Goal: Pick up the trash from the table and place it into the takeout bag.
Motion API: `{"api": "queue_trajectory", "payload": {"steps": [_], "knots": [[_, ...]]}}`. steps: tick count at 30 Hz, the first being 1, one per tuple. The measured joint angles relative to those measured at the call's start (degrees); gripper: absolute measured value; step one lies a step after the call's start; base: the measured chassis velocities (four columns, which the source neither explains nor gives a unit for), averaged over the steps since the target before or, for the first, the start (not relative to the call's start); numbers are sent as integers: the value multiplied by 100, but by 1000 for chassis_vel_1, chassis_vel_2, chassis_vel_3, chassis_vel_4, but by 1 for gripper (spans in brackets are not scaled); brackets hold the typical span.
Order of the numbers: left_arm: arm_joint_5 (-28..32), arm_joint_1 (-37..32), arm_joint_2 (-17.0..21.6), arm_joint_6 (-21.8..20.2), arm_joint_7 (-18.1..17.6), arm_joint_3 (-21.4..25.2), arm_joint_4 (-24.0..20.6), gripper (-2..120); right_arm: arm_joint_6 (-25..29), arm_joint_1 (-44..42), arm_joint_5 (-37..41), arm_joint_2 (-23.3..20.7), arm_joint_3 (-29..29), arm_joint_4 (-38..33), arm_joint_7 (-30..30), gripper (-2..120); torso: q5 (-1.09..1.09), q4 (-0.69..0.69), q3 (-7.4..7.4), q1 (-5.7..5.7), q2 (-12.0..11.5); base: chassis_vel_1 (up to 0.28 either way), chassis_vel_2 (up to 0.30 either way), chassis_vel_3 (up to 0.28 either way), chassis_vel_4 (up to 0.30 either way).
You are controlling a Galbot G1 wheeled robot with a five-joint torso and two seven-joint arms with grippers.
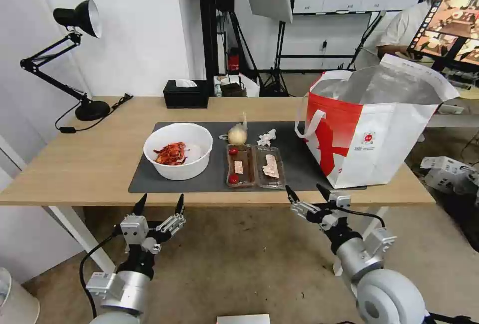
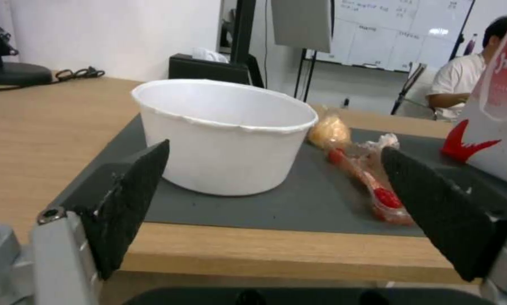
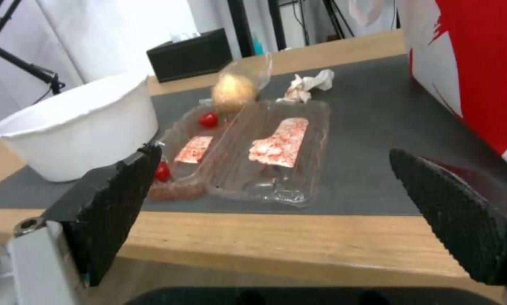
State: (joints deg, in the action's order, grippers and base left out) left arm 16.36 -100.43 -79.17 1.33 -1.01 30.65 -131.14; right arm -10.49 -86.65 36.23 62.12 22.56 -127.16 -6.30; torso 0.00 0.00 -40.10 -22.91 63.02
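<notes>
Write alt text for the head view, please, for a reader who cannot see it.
Both open grippers, left and right, hover before the table. On its mat lie a white bowl, a clamshell tray, a knotted bag and a tissue, beside the takeout bag.

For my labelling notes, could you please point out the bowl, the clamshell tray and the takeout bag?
bowl (image 1: 178,170): head view, front wall.
clamshell tray (image 1: 255,166): head view, centre hinge.
takeout bag (image 1: 379,149): head view, white side panel.

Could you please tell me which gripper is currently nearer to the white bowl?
Left. The left gripper hovers off the table's near edge directly before the white bowl; the right gripper sits farther along, before the takeout bag.
</notes>
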Motion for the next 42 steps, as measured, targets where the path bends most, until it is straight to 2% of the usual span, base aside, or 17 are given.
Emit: {"api": "queue_trajectory", "payload": {"steps": [6,9,11,12,16,17,20,24,33,42], "knots": [[2,-3,-30,-21,35,-2,0,100,-52,31,61,2,-72,15,-23,100,0,0,0,0,0,0,0,0,0],[6,1,-32,-27,39,-3,1,100,-83,105,463,38,-239,-8,-155,100,0,-1,0,0,0,0,0,0,0],[13,15,-25,-34,40,3,14,100,-134,407,1783,108,-525,-143,-673,100,0,-1,0,0,0,0,0,0,0],[13,15,-25,-34,40,3,14,100,-134,407,1783,108,-525,-143,-673,100,0,-1,0,0,0,0,0,0,0],[23,16,4,-51,40,26,32,100,-135,1236,4348,275,-836,-167,-2215,100,0,1,-1,0,0,0,0,0,0],[23,16,4,-51,40,26,32,100,-135,1236,4348,275,-836,-167,-2215,100,0,1,-1,0,0,0,0,0,0],[23,10,6,-56,40,45,47,100,18,1585,5186,271,-979,24,-2775,100,0,1,-1,-1,0,0,0,0,0],[24,4,-8,-56,32,70,72,100,59,1765,5439,343,-1071,150,-2968,100,0,0,-1,-1,0,0,0,0,0],[24,13,5,-62,20,80,105,100,167,2257,5348,675,-1315,527,-3293,100,0,0,-1,-1,0,0,0,0,0],[25,26,29,-64,17,98,170,100,188,2369,5286,860,-1432,720,-3600,100,0,0,-1,-1,0,0,0,0,0]]}}
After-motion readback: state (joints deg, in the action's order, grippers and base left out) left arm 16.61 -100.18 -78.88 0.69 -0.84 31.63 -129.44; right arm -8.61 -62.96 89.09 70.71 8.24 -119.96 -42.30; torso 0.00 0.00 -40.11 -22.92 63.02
